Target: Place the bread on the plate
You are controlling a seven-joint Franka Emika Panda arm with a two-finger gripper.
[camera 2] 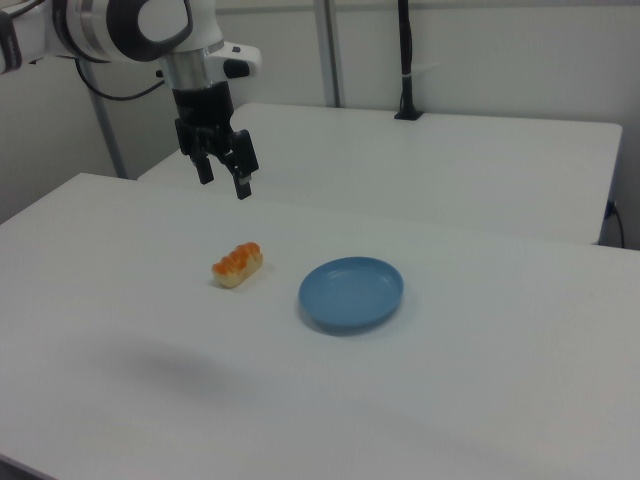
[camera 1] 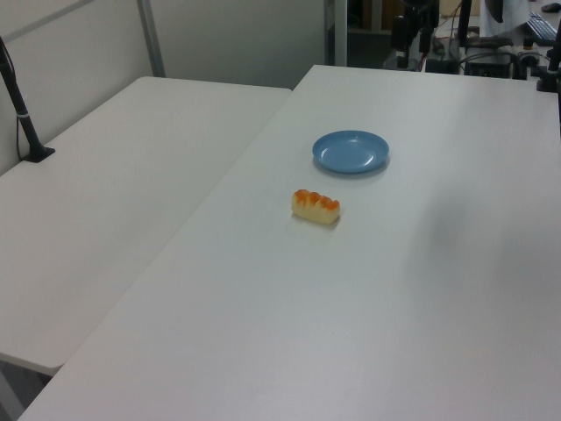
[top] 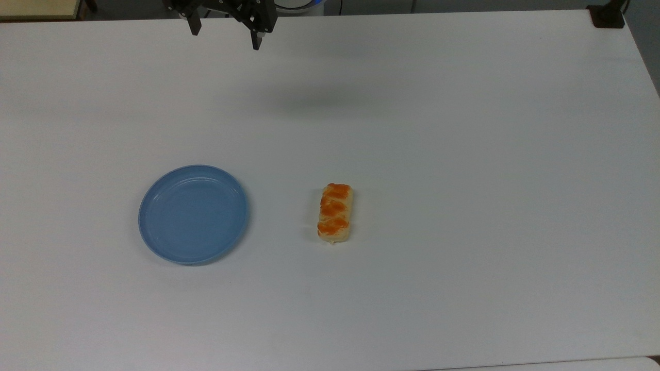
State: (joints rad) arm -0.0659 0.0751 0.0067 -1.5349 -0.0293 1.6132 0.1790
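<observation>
The bread (top: 335,212) is a pale-tan roll with three orange glazed bumps, lying on the white table (top: 464,154) near its middle; I also see the bread (camera 1: 316,206) in the left view and the bread (camera 2: 237,264) in the right view. The light-blue plate (top: 193,214) sits empty to the bread's left in the top view, and shows as the plate (camera 1: 351,151) and the plate (camera 2: 351,293) elsewhere. My gripper (top: 225,36) hangs open high above the table at the top view's upper edge, far from both; in the right view the gripper (camera 2: 223,180) hovers above and behind the bread.
A second white table (camera 1: 114,184) adjoins on the left view's left, with a black pole mount (camera 1: 22,114) on it. A black clamp (top: 608,15) sits at the top view's upper right corner. Desks with equipment (camera 1: 491,35) stand beyond the far edge.
</observation>
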